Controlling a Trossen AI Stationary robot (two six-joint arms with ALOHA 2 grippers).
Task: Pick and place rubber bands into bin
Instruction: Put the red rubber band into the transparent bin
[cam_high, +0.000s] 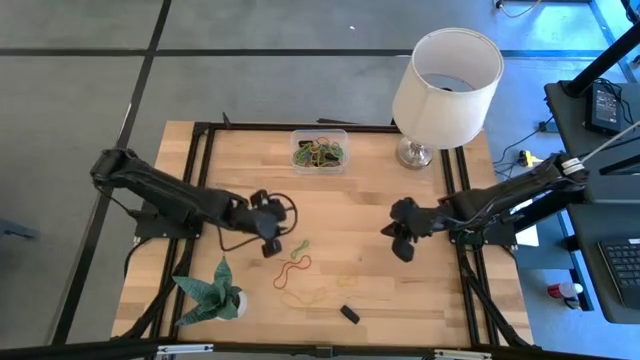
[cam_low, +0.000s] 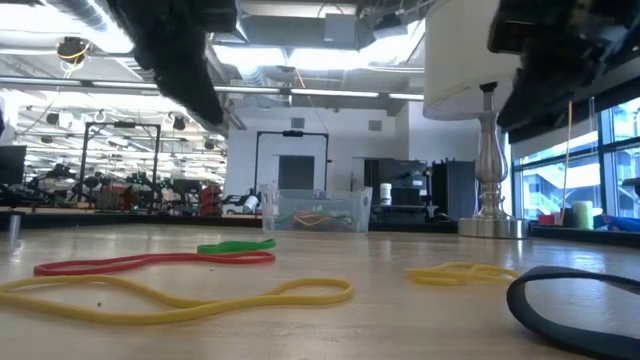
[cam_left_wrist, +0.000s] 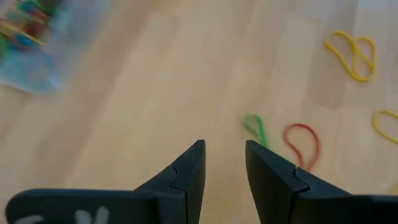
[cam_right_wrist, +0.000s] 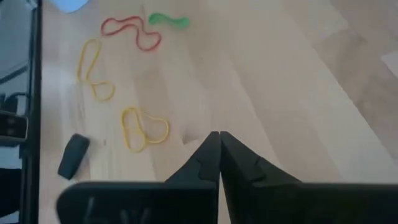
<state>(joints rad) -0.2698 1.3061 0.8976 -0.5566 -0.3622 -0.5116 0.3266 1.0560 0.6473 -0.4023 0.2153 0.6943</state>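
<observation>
Hovering: left pincer (cam_high: 272, 232) hangs over the table (cam_high: 370, 200) near the green band (cam_high: 300, 246), fingers (cam_left_wrist: 189, 174) parted with nothing between them
Right pincer (cam_high: 401, 238): clenched on nothing in its wrist view, waiting above bare wood well apart from the loose bands
Loose bands: green band beside the red band (cam_high: 293, 270), long yellow band (cam_high: 304, 296) below those, pale yellow band (cam_right_wrist: 142, 129) further toward the right arm, all flat on the table, plus a black band near the yellow ones
Bin (cam_high: 320, 150): at the far table edge beside the lampshade (cam_high: 445, 75), already holding a tangle of bands
Risk, miss: bands are thin and lie flat, so the fingers could close over the top and come up with nothing (likely if the descent stops short)
Risk, double grab: green and red sit close, a wide close may snag both and drop one on the way
Risk, snap-out: a pinched loop can stretch and flick away toward the plant (cam_high: 212, 292)
Risk, oversight: black band (cam_high: 349, 313) near the yellow bands is also a target
Risk, drop-off: a band let go off-centre could hang on the bin rim
</observation>
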